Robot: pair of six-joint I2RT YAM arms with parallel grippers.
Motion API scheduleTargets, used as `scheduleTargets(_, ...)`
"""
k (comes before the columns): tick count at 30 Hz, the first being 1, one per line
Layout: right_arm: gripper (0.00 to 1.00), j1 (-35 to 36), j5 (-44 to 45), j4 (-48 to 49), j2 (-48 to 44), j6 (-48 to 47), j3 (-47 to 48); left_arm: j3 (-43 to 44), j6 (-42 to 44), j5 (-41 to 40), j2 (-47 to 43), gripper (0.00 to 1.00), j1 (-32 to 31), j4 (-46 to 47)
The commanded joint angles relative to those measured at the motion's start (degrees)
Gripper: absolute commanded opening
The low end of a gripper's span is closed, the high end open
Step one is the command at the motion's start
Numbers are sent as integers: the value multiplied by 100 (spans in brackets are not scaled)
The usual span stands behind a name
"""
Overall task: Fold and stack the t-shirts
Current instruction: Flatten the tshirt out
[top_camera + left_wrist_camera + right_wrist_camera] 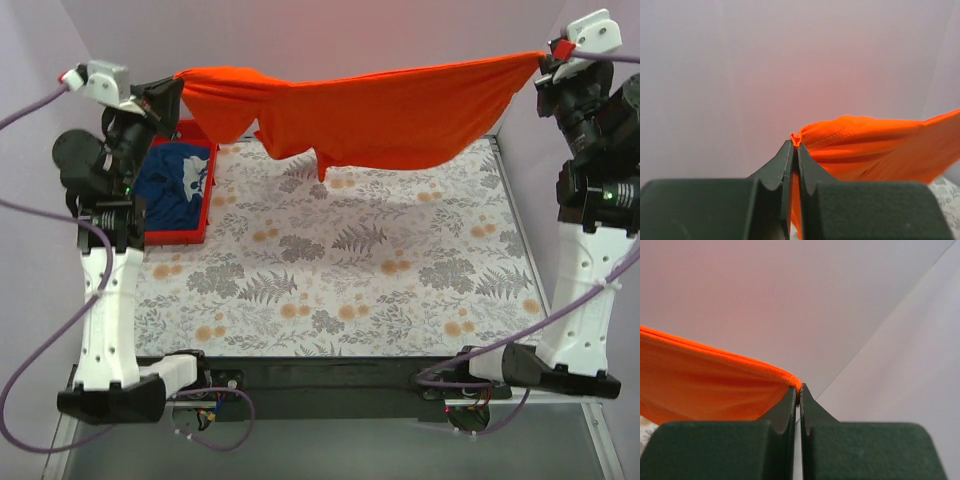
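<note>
The left arm (108,300) and the right arm (585,290) look the same. Each has a long white lower part on a black foot (110,400), with black round joints higher up. A tiny green light (128,188) glows on each. Purple cables (32,104) loop along both arms. Each top has a white box (105,78) with a small red bit (66,75). The left gripper (794,150) and the right gripper (796,392) have thick dark green fingers (777,167) with thin tips.
</note>
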Motion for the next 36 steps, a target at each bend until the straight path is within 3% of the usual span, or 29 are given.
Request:
scheduleTargets(1, 1, -42, 310, 832, -714, 127, -391, -386, 52, -654, -781, 0, 44, 322)
scheduleTargets(5, 1, -42, 380, 1008, -1428, 31, -909, -712, 306, -1171, -1843, 0, 44, 296)
scheduleTargets(10, 1, -42, 266, 1140, -1895, -198, -1060, -521, 728, -1700, -2180, 0, 44, 147)
scheduleTargets(16, 1, -33, 12, 1097, -1553, -548, -1033, 8, 966, -1349, -1566, 0, 44, -240)
scheduleTargets(19, 1, -33, -699, 1018, -1508, -935, -1619, -123, 957, -1323, -1302, 0, 44, -398)
scheduleTargets(22, 1, -24, -1219, 965, -1578, -1077, -2558, -693, 975, -1078, -1196, 0, 44, -398)
scheduleTargets(28, 1, 134, -1343, 1131, -1377, -1533, -4239, -2222, 773, -260, -810, 0, 35, -135)
scheduleTargets(33, 1, 494, -948, 1816, -649, -1815, -5496, -3023, 781, -242, 312, 0, -79, 531)
scheduleTargets(36, 1, 591, -737, 2142, 195, -1781, -5516, -3147, 1045, -443, 1217, 0, -430, 839)
